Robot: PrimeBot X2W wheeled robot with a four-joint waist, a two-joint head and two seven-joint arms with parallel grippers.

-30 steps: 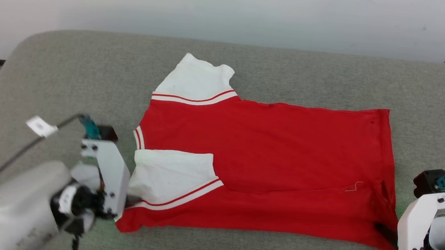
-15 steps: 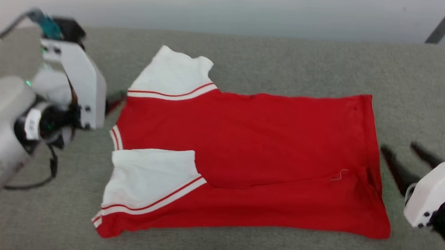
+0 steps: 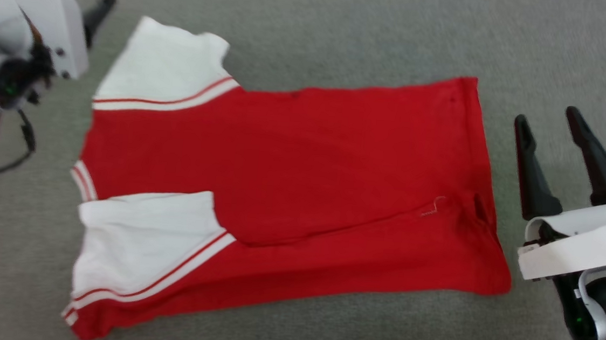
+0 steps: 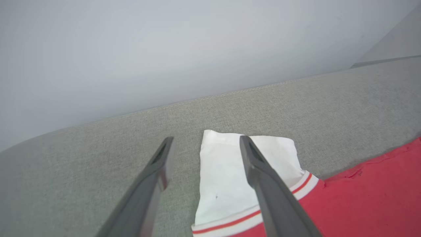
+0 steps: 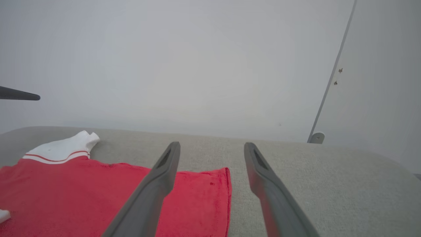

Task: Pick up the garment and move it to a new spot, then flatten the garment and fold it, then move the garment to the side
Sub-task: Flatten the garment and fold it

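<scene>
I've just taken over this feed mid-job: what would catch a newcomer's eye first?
A red shirt with white sleeves lies spread across the grey cushion, its near edge folded over with one sleeve on top. The right hand stands open beside the shirt's right hem; the left hand is open by the far sleeve, upper left.

Bare, plain-walled indoor room; whether home or lab cannot be told.
A wide counter [image 3: 357, 28] covered in grey woven fabric, with rounded corners and a stitched edge seam, stands against a blank pale wall [image 5: 164, 65]; beside it is a pale panel [image 5: 381, 98] with a small metal fitting [image 5: 317, 137].
</scene>
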